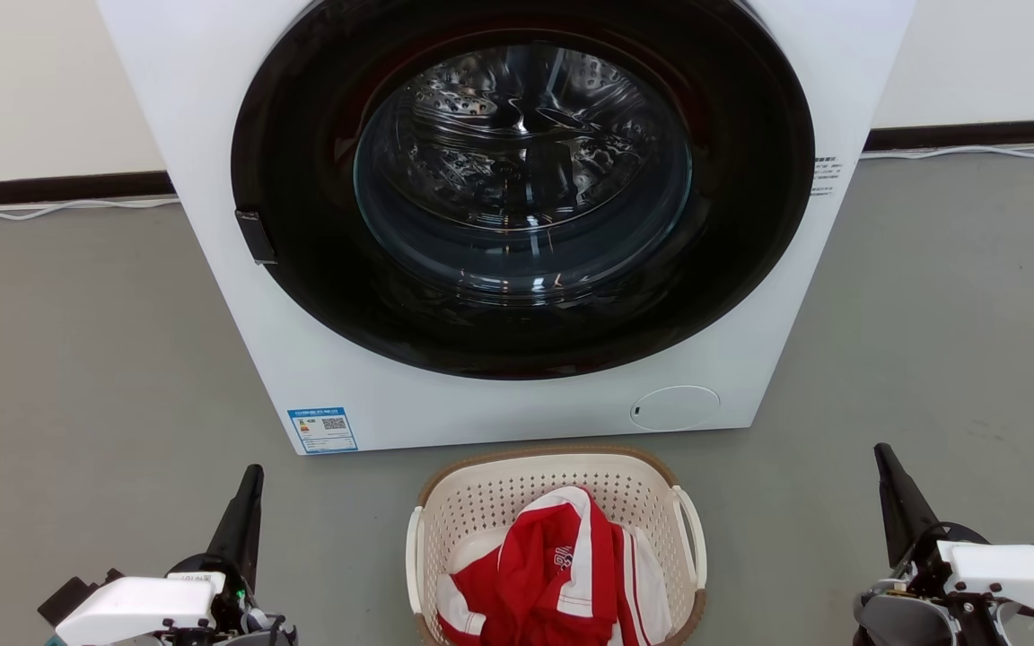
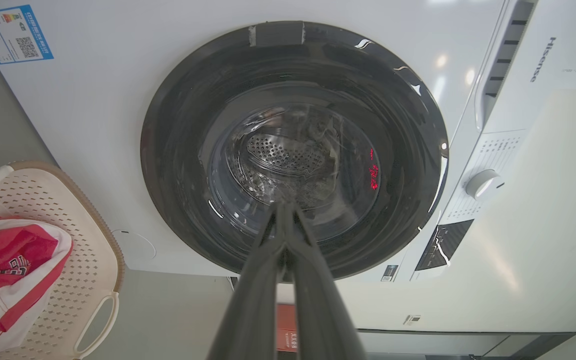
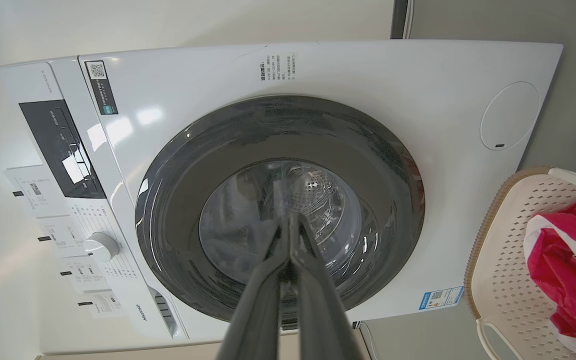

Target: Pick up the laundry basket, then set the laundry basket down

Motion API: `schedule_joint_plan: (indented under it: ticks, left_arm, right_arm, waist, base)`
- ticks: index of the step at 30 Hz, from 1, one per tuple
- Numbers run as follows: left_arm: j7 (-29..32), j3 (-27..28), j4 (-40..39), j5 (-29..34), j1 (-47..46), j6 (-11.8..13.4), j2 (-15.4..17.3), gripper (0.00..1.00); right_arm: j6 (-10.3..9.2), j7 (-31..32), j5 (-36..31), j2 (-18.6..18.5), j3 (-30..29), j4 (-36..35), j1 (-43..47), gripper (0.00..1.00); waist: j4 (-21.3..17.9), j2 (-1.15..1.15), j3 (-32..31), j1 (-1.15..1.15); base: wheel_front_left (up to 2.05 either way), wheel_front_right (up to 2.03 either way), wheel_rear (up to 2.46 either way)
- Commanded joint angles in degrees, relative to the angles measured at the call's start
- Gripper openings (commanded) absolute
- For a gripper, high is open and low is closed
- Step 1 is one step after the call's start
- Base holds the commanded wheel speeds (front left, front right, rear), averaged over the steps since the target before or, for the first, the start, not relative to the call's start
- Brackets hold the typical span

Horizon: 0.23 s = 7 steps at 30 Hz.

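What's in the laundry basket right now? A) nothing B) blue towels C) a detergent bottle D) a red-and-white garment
D: a red-and-white garment lies inside the laundry basket, which sits just in front of the washing machine.

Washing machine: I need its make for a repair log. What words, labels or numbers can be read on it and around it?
"Hisense": on the washing machine's upper front.
Blue sticker with a square code, low on its front: print too small.
Red digits in the door glass: blurred.
Mark on the red shirt in the laundry basket: unreadable.
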Motion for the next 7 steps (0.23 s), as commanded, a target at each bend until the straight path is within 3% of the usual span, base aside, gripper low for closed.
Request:
schedule_joint_plan:
  ticks: [1, 7]
  left_arm:
    - [0.4, 1.7, -1.7, -0.3, -3.2, -0.4, 0.6, 0.00]
    - [0.4, 1.7, -1.7, -0.3, -3.2, -0.4, 0.6, 0.00]
  right_arm:
    - [0.41, 0.5, 0.4, -0.2, 1.0, -1.7, -2.3, 0.00]
    - [0.41, 0.5, 0.4, -0.2, 1.0, -1.7, -2.3, 0.00]
  waist:
    - [0.0, 0.00, 0.0, 0.00]
    - [0.0, 0.00, 0.0, 0.00]
  base:
    - [0.00, 0.00, 0.00]
    - [0.00, 0.00, 0.00]
